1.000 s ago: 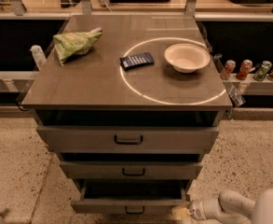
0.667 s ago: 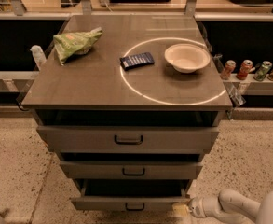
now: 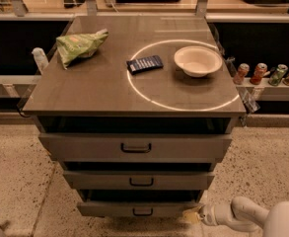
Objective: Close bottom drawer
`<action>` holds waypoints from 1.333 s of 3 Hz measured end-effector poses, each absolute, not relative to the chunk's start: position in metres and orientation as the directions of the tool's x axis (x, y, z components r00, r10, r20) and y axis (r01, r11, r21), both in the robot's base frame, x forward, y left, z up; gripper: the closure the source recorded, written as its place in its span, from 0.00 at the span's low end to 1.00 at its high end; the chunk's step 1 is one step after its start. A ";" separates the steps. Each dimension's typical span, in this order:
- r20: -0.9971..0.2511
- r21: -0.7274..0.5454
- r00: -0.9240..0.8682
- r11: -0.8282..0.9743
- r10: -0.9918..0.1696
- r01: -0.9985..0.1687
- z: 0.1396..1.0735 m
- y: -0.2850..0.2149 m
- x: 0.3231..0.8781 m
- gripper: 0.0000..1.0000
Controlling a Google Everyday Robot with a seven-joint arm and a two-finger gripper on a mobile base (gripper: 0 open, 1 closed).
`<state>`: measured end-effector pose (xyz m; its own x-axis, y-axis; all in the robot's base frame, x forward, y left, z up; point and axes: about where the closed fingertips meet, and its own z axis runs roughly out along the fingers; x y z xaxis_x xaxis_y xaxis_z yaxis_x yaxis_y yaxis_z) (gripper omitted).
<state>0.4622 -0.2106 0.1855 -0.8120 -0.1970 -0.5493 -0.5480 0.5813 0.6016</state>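
The gripper (image 3: 196, 215) is right at the right end of the bottom drawer (image 3: 134, 210), low on the cabinet (image 3: 99, 90). I cannot tell its grip. The drawer sticks out a bit, dark inside. A white bowl (image 3: 198, 60) sits on top. The drawer looks pushed in a little more than before.

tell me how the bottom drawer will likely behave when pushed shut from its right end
The bottom drawer looks like rigid metal, so it should probably slide in rather than flex. With the end effector at its right end, away from the centred handle, it might skew or bind slightly.
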 end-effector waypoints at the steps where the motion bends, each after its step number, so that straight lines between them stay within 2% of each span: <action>1: -0.565 0.634 -0.805 0.529 -0.180 -0.563 0.179 -0.211 0.461 1.00; 4: -0.621 0.642 -0.759 0.430 -0.195 -0.635 0.169 -0.208 0.489 1.00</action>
<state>0.4892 -0.2080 0.1690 -0.7592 -0.1952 -0.6208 -0.6353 0.4295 0.6418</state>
